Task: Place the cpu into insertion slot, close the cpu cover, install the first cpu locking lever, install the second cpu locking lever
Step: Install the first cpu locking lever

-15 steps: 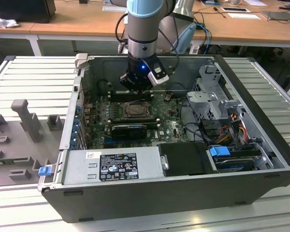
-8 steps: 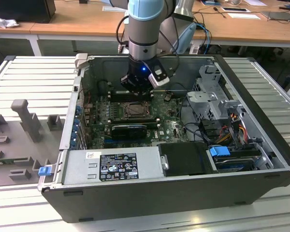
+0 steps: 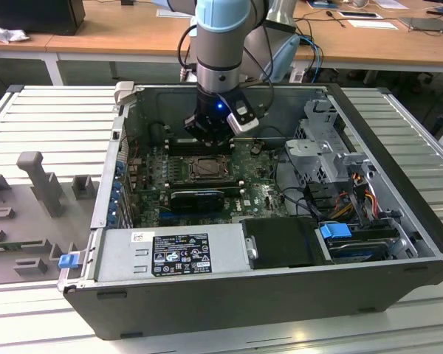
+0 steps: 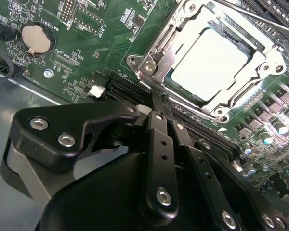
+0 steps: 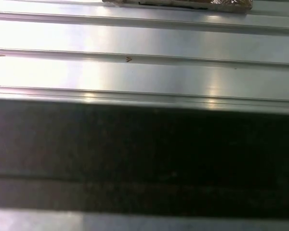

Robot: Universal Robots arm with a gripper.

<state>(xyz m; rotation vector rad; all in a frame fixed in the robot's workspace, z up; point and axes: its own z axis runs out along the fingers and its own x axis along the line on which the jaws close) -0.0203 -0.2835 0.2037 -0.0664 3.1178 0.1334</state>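
The cpu (image 4: 212,60) lies flat in the insertion slot (image 3: 204,170) on the green motherboard, its silvery face showing through the window of the cpu cover (image 4: 262,72). The cover lies down over the chip. A thin locking lever (image 4: 245,13) runs past the socket's far side; another rod (image 4: 197,109) lies along the near edge. My gripper (image 4: 159,97) is shut with nothing between its black fingers, tips at the socket corner beside the metal hook (image 4: 151,65). In the exterior view the gripper (image 3: 207,135) hangs just behind the socket.
The open computer case holds a power supply (image 3: 170,254), a drive cage (image 3: 325,151) with cables and a long black card (image 3: 197,198). A coin battery (image 4: 37,38) and black memory slots (image 4: 127,89) flank the socket. Grey fixtures (image 3: 40,184) stand on the ribbed table (image 5: 144,72).
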